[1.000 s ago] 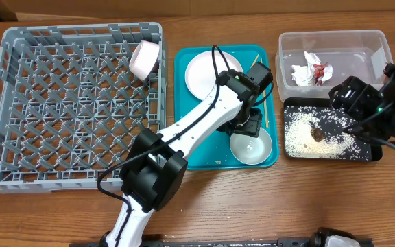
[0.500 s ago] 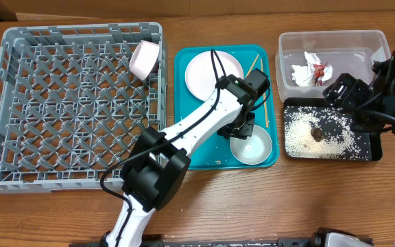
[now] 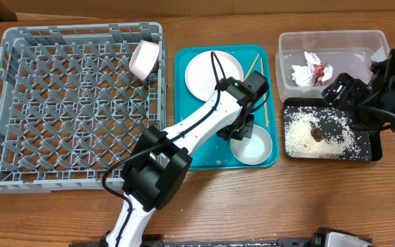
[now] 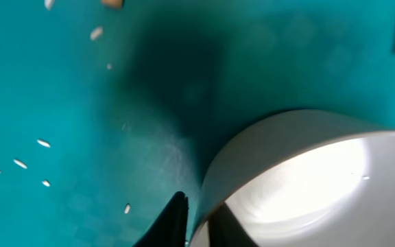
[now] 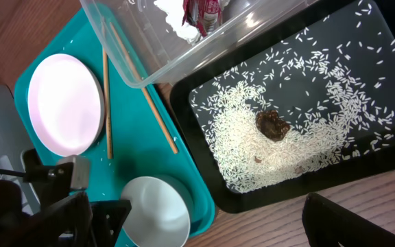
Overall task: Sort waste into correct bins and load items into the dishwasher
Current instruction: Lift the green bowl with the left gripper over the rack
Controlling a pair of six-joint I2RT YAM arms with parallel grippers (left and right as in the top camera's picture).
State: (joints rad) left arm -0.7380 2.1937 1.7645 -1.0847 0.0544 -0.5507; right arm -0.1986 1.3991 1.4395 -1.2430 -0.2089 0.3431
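Observation:
A small white bowl [image 3: 251, 145] sits at the front right of the teal tray [image 3: 184, 103]. My left gripper [image 3: 242, 130] is shut on its rim: in the left wrist view one dark finger [image 4: 172, 221] is outside the bowl [image 4: 307, 178] and the other inside. A white plate [image 3: 213, 73] and chopsticks [image 5: 106, 103] lie further back on the tray. The grey dishwasher rack [image 3: 67, 103] holds a pale pink cup [image 3: 145, 58]. My right gripper [image 3: 345, 92] hangs open over the black bin [image 3: 328, 152], which holds rice and a brown lump [image 5: 272, 125].
The clear tub [image 3: 334, 44] behind the black bin holds the crumpled red-and-white wrapper [image 3: 313, 72]. The left arm stretches diagonally from the table's front edge across the teal tray. The right arm's body stands at the far right edge.
My left gripper has closed from open onto the bowl's rim. The right gripper drifted slightly left and back, then held still.

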